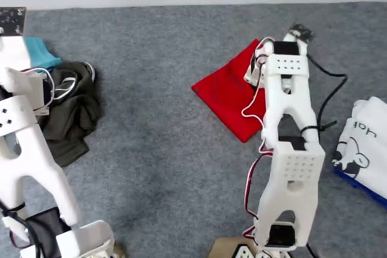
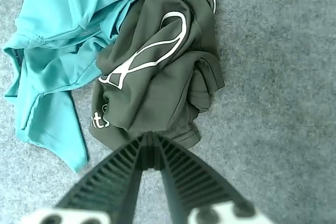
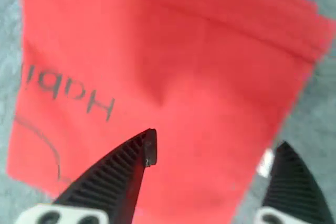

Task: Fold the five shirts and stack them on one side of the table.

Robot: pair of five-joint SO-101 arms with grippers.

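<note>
- R fingers: spread wide, nothing held. They hang over the red shirt, apart from the cloth.
- Red shirt: folded flat into a rough rectangle and set at an angle. Lies right of centre on the grey tabletop, towards the far side. R arm covers its right edge in the high view. Dark print on its upper face in the R wrist view.
- L fingers: closed tip to tip, no cloth seen between them. Tips sit at the near hem of the dark olive shirt; can't tell if they touch it.
- Olive shirt: crumpled heap w/ white line print, far-left part of the tabletop.
- Teal shirt: unfolded, touching the olive one, partly under its edge.
- White shirt: w/ black print, at the right edge, lying on a blue shirt.
</note>
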